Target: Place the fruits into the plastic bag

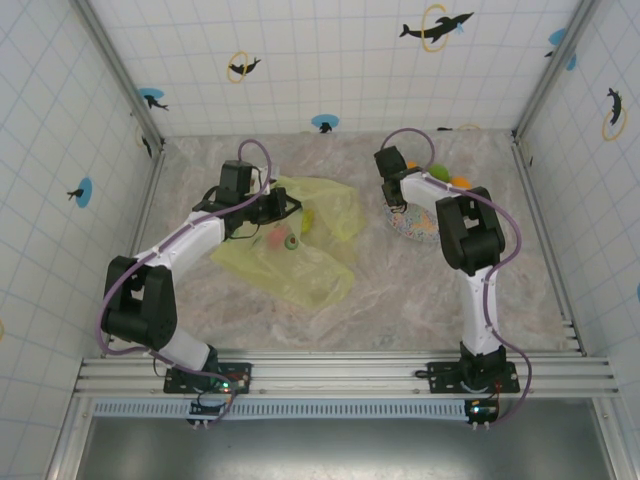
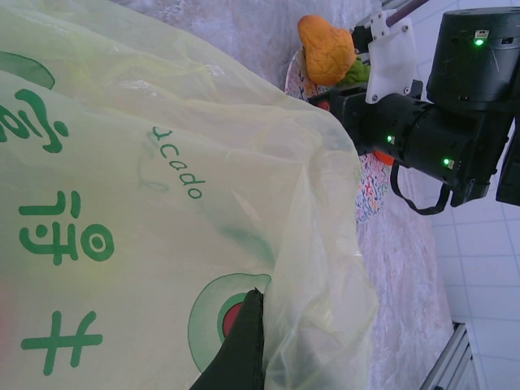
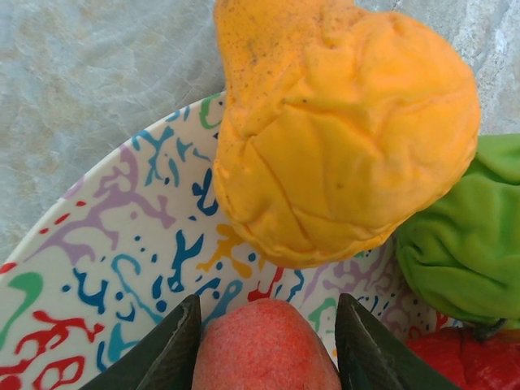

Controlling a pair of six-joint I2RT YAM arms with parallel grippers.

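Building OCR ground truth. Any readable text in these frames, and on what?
"cado": green print on the bag, letters before it unclear.
Large green characters on the bag: sideways, cannot read them.
No text on the plate, just coloured squiggles.
No text on the wall, just dolphin stickers.

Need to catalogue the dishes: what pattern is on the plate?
The plate is white with red, blue, purple and green squiggles, clearest in the right wrist view.
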